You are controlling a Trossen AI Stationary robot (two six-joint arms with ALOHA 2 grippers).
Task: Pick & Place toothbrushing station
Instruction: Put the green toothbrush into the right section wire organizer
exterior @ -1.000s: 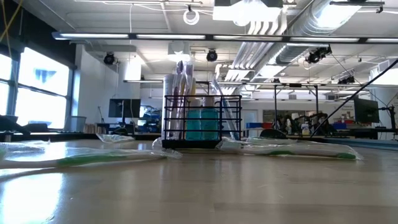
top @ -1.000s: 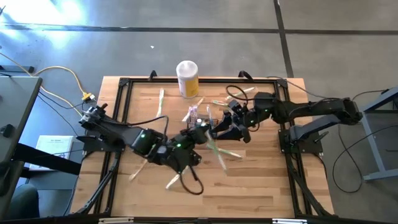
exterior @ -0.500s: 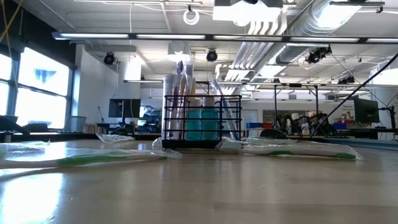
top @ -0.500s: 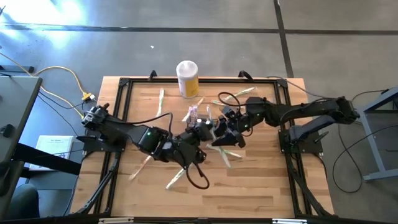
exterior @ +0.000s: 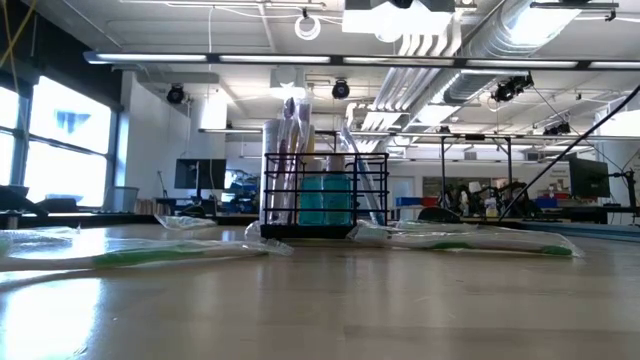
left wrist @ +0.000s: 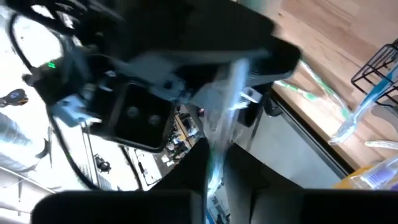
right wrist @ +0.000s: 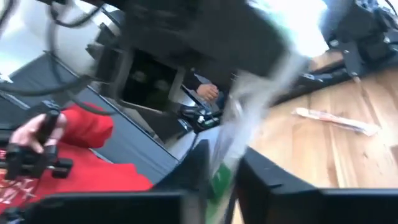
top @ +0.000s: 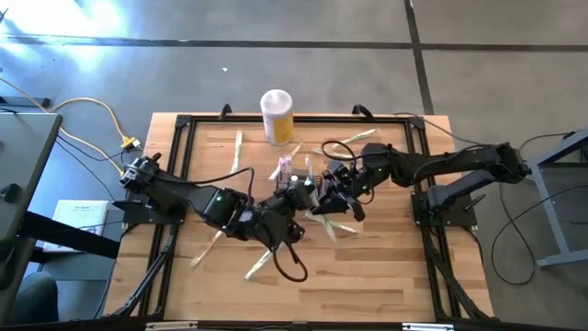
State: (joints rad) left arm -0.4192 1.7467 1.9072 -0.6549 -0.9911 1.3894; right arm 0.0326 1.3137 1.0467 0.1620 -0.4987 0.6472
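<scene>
High view: both arms meet over the middle of the table [top: 386,267], and it reads as a handover. The left gripper [top: 296,204] and the right gripper [top: 331,196] sit almost nose to nose, with a wrapped toothbrush [top: 328,219] angling out between them. The left wrist view shows that arm's dark fingers [left wrist: 205,163] pinched tight on a clear wrapper with a streak of blue-green in it, and the right wrist view shows the right fingers [right wrist: 198,163] closed in on a wrapper with a green patch; whether both clamp the same brush I cannot tell for certain, but they look to share it, probably so one arm can re-grip it for an upright drop. The target, the black wire caddy [top: 296,171], stands just beyond the two grippers, near the table's centre and short of the yellow-and-white canister [top: 277,116] at the far edge. In the low view the caddy [exterior: 323,196] stands upright and already holds teal bottles [exterior: 324,200] side by side, with several wrapped brushes standing or leaning inside it, tops poking above the rim. More wrapped brushes lie loose on the wood: one on the near left [exterior: 140,253], one to the right [exterior: 470,240], others scattered around the caddy. A person in a red sleeve [right wrist: 81,134] shows beyond the table in the right wrist view.
</scene>
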